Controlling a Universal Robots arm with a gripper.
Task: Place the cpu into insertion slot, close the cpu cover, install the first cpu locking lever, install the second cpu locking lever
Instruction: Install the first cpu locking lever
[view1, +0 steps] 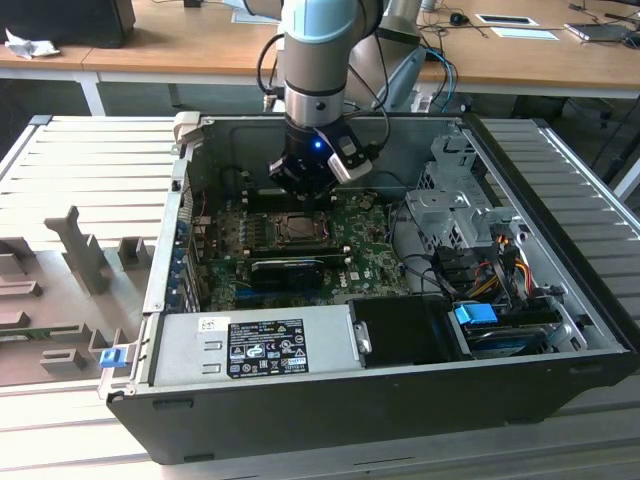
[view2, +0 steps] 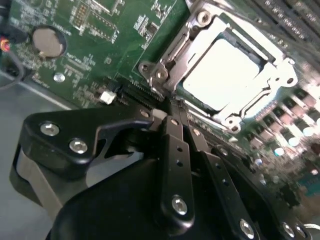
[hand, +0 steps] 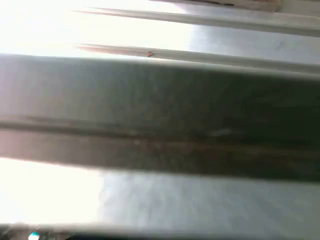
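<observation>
Gripper (view2: 172, 112) fingers pressed together, holding nothing, in the second wrist view; cpu (view2: 222, 75) sits in the insertion slot under the closed cpu cover (view2: 200, 37), just beyond the fingertips. Exterior view: gripper (view1: 305, 190) just behind the insertion slot (view1: 297, 228).

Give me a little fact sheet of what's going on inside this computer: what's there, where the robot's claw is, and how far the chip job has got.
setting: open computer case on a slatted table
cpu: pale silvery chip lying in the insertion slot
cpu cover: metal frame down around the chip
gripper: fingers together, holding nothing, tips near the cover's edge
arm: reaching down over the motherboard in the exterior view
</observation>
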